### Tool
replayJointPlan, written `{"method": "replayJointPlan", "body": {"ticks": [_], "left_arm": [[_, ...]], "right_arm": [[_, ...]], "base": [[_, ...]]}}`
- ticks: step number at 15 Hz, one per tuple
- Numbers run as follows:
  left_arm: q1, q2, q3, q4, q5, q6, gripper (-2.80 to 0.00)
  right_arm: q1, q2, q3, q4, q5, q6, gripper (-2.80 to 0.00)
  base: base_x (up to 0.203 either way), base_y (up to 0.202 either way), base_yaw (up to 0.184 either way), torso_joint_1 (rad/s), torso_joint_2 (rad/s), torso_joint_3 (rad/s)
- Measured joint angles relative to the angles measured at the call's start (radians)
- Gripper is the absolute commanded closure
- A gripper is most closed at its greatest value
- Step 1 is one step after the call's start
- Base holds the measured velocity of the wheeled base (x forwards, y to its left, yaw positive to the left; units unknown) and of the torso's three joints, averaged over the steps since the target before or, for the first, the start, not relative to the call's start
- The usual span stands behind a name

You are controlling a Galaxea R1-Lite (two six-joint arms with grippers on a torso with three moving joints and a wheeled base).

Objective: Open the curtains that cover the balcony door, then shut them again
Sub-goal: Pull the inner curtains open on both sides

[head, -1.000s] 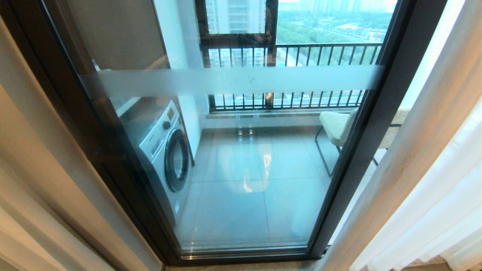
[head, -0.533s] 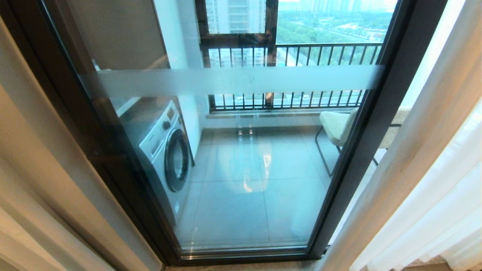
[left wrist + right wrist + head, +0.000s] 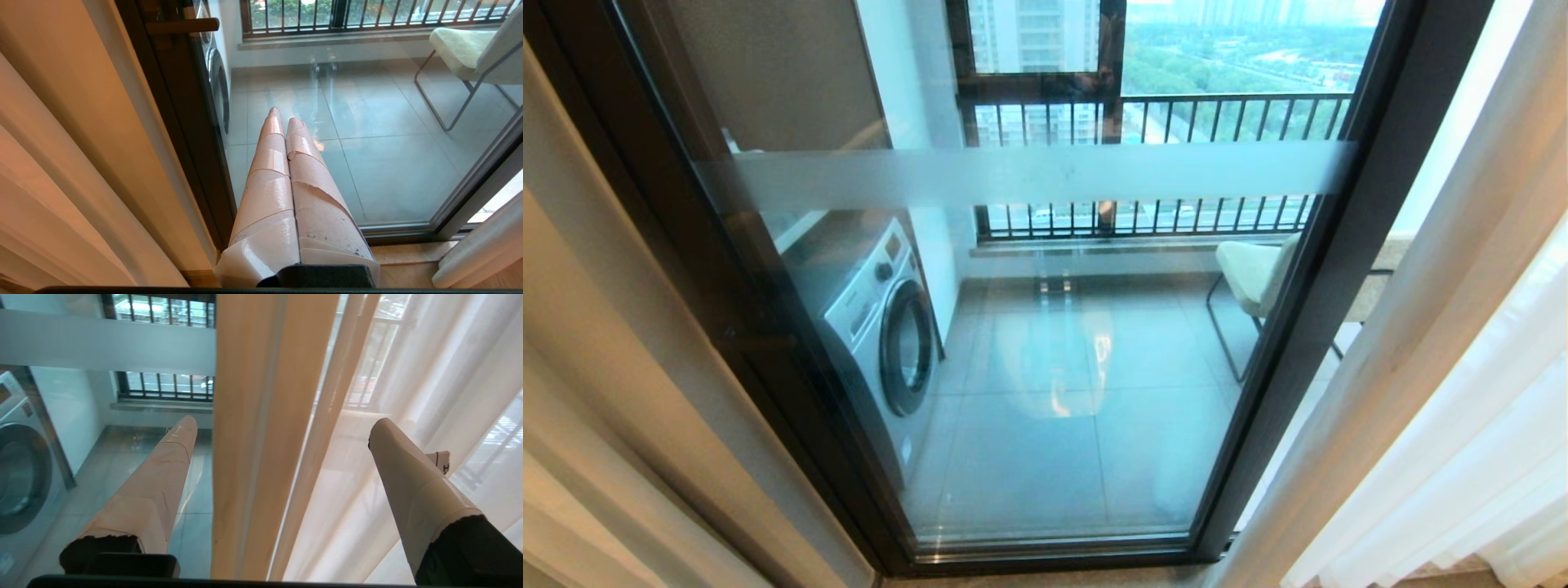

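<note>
Balcony door [image 3: 1045,327] stands bared before me. My right gripper [image 3: 282,428], jaws spread, straddles the tan drape [image 3: 253,416] edge, sheer curtains [image 3: 429,375] gathered at three o'clock, placed for drawing shut. Left gripper [image 3: 286,122], pressed together, parks idle.

Sheer white curtains [image 3: 1486,457] hang bunched at the right, leaving the glass balcony door [image 3: 1045,343] uncovered.
</note>
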Motion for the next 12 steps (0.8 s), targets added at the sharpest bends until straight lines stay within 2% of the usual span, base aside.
{"method": "replayJointPlan", "body": {"ticks": [12], "left_arm": [[0.000,0.000,0.000,0.000,0.000,0.000,0.00]], "right_arm": [[-0.024,0.225,-0.050,-0.211,0.009,0.005,-2.80]], "base": [[0.000,0.000,0.000,0.000,0.00,0.000]]}}
